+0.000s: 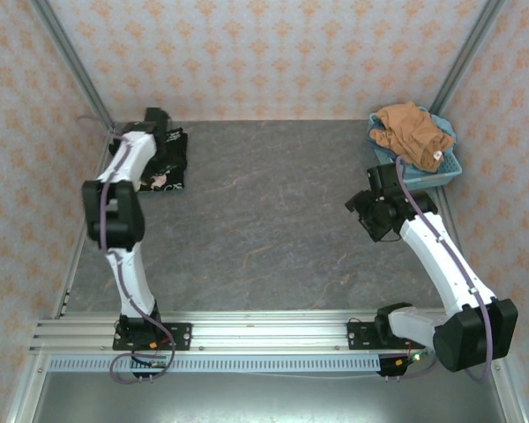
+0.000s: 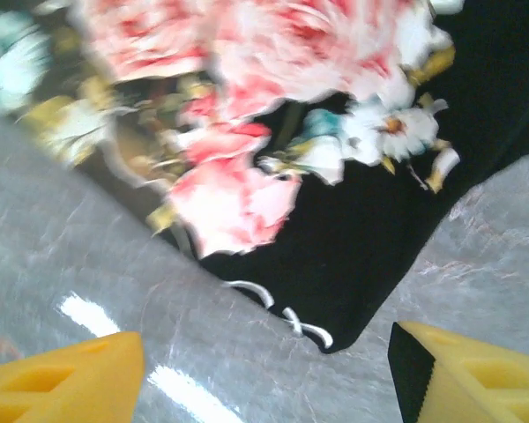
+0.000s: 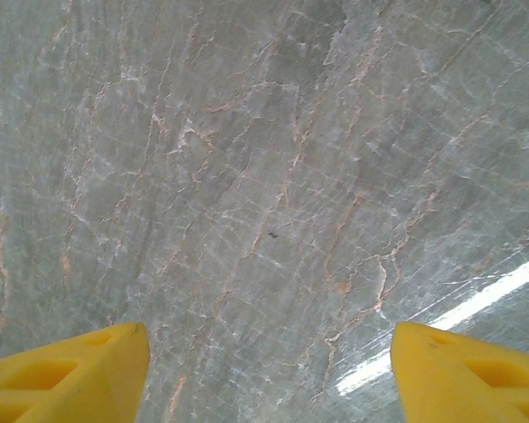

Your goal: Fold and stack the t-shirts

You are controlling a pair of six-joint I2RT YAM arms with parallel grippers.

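By black floral t-shirt (white marks illegible), left gripper spread empty, right gripper likewise

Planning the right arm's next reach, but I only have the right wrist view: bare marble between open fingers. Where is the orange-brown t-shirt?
Observer: The orange-brown t-shirt lies crumpled in the light-blue basket at the table's far right corner, beyond the right gripper.
Operator: Is the left arm holding the other shirt?
Observer: No. The left gripper hangs open over the edge of the black floral t-shirt, which lies at the table's far left, with nothing between the fingers.
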